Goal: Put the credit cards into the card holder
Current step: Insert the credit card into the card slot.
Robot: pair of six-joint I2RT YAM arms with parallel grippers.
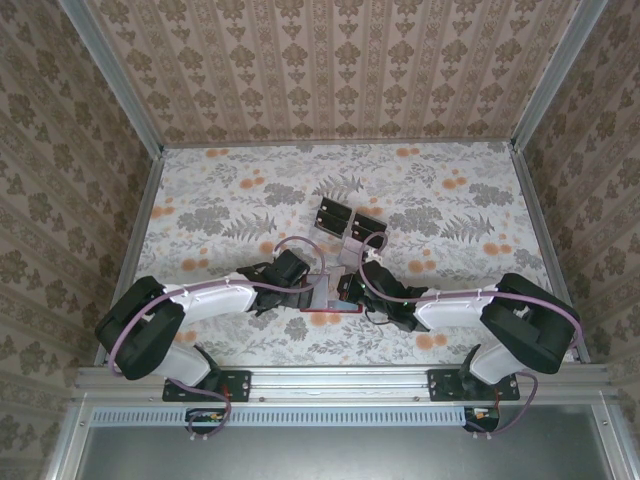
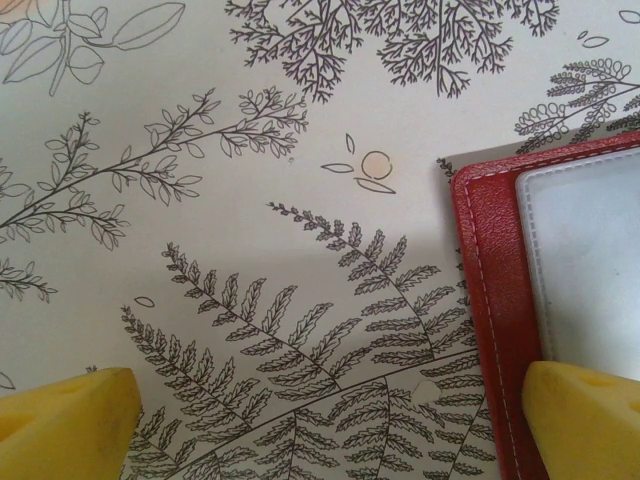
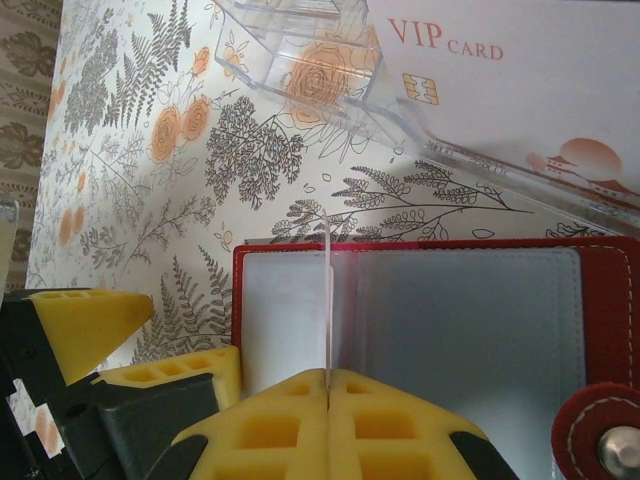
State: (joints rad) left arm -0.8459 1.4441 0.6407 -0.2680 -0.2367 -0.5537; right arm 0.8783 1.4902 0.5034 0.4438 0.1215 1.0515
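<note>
Overhead overview, wrist close-ups sharing card holder (image 2: 495, 300)

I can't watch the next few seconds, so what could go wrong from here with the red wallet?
The right gripper is shut on a thin upright sheet at the open card holder; pulling could drag the holder along. The left gripper is open, one finger over the holder's red edge, so the holder may slide.
</note>
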